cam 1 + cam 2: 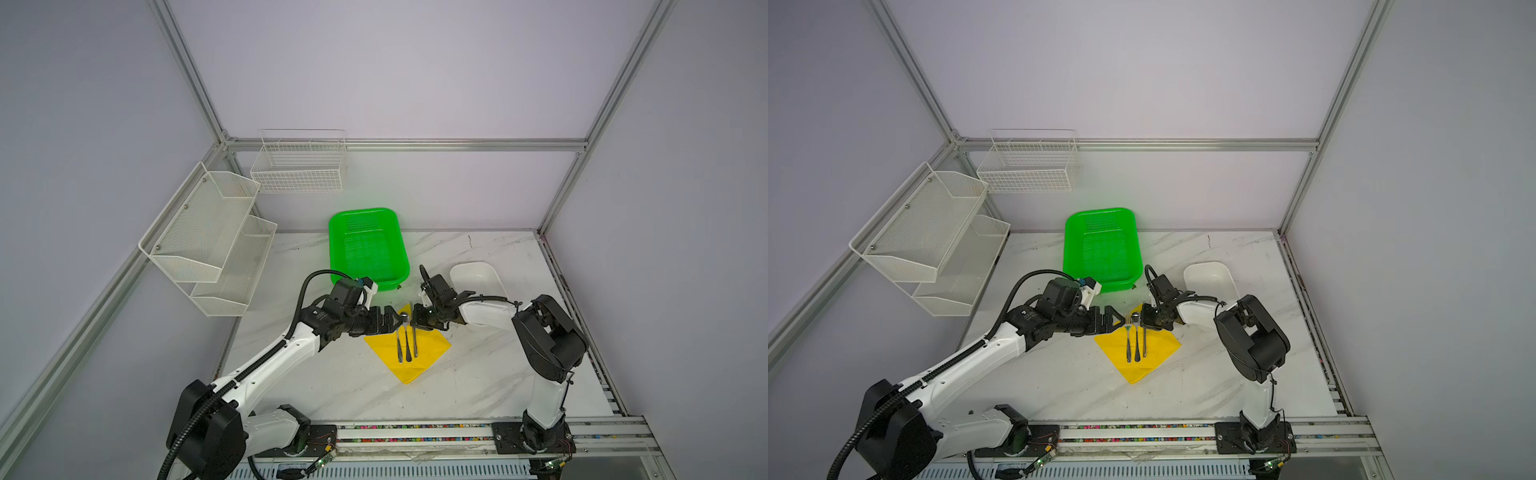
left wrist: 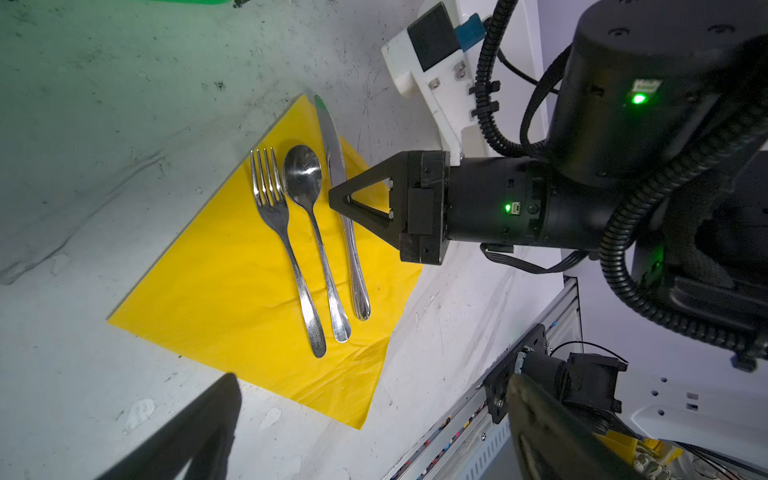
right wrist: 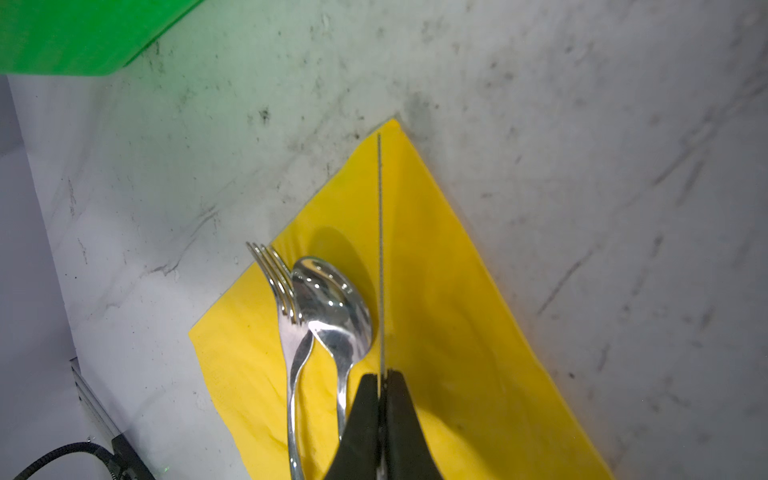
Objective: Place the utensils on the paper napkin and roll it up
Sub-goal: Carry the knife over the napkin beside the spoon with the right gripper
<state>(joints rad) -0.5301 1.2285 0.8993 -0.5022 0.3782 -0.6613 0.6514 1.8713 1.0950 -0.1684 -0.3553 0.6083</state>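
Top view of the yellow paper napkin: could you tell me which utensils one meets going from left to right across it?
Shiny silver metal fork → shiny silver metal spoon → shiny silver metal knife.

Yellow napkin (image 2: 232,291) — silver utensils (image 2: 302,174)

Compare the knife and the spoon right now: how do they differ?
The knife is pinched in the shut right claw; the spoon lies free. The knife's blade reaches almost to the napkin's corner; the spoon's bowl stops shorter. Both are shiny metal, side by side on the napkin.
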